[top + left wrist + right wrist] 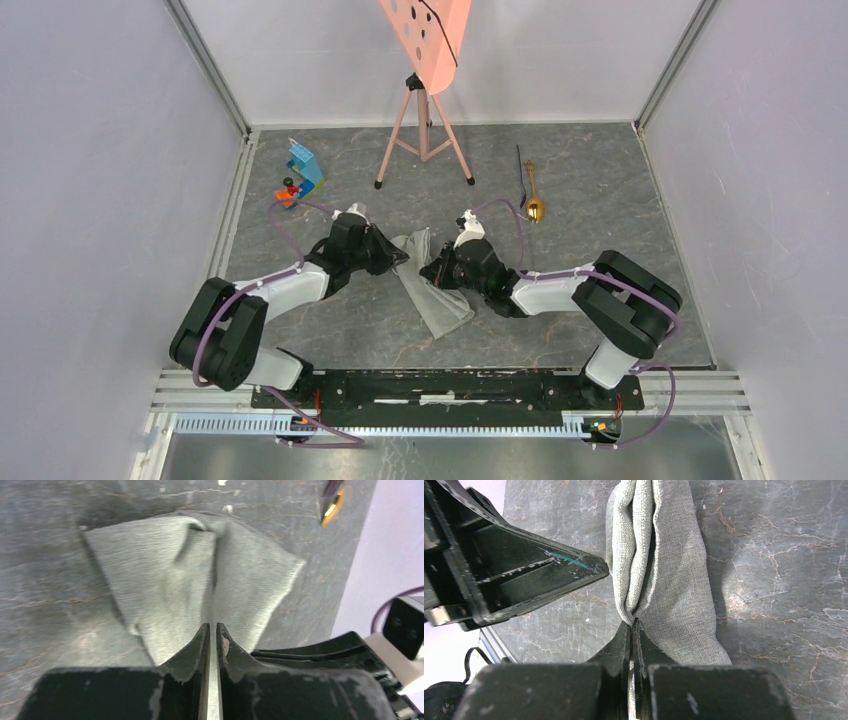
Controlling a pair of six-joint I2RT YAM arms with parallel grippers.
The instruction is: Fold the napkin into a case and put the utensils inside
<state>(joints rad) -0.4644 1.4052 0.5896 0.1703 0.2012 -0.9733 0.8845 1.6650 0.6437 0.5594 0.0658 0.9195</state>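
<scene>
The napkin (445, 305) lies mid-table as a narrow light-grey folded case, slanting from upper left to lower right. My left gripper (402, 252) is at its upper end; in the left wrist view the gripper (212, 625) shows only a thin slit between its jaws, with the cloth (165, 570) beyond it. My right gripper (432, 272) is at the strip's middle and, in its own view (632, 621), is shut on a pinched fold of the napkin (674, 570). The gold spoon (535, 207) (331, 507) and the thin black utensil (521, 170) lie together at the back right, apart from both grippers.
A pink perforated board (425, 40) on tripod legs (423, 130) stands at the back centre. Blue and red toy blocks (300, 175) sit at the back left. Side walls close in the dark marbled table (600, 180). The left arm's finger (549, 575) is close beside the right gripper.
</scene>
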